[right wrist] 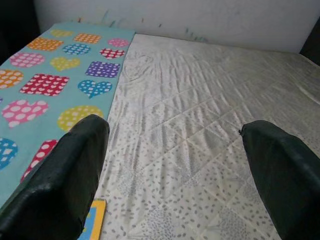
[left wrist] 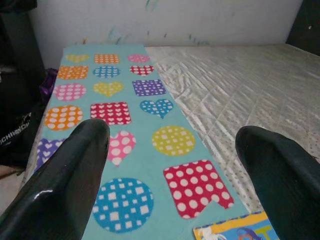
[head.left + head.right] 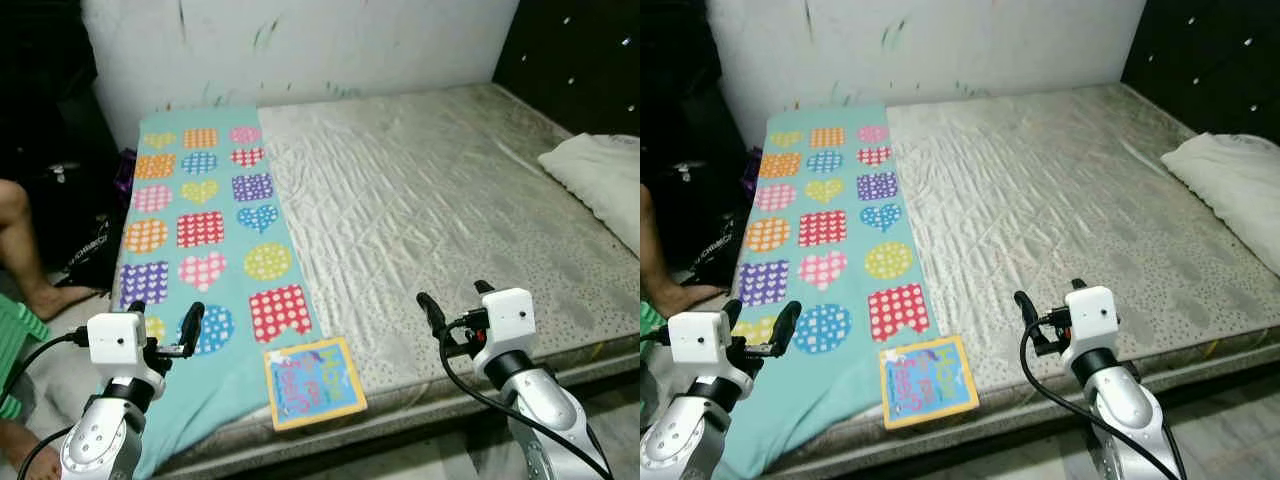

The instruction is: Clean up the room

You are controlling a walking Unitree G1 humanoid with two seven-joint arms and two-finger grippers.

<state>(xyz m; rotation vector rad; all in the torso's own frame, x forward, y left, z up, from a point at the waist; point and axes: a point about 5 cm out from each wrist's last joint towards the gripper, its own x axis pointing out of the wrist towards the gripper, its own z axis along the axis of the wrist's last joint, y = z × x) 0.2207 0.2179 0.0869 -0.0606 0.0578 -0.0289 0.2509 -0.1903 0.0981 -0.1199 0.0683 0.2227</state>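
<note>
- Before the robot lies a bed [image 3: 430,200] with a cream quilted cover, and a teal blanket [image 3: 205,225] printed with dotted hearts, circles and squares runs along its left side up to the white wall [image 3: 300,45].
- A yellow-edged book [image 3: 313,382] lies flat at the near edge of the bed, resting partly on the blanket's near right corner and partly on the cream cover.
- A white pillow [image 3: 600,180] sits at the far right of the bed, well apart from the book.
- A person's bare leg [image 3: 25,250] shows at the left, beside dark bags on the floor.
- The left gripper [image 3: 168,325] hovers over the near end of the blanket, fingers spread wide, gripping nothing.
- The right gripper [image 3: 457,300] hovers over the cream cover to the right of the book, fingers likewise spread and empty.
- The left wrist view catches a corner of the book [image 2: 235,231] between its fingers; the right wrist view catches just an edge of it [image 1: 94,220].
</note>
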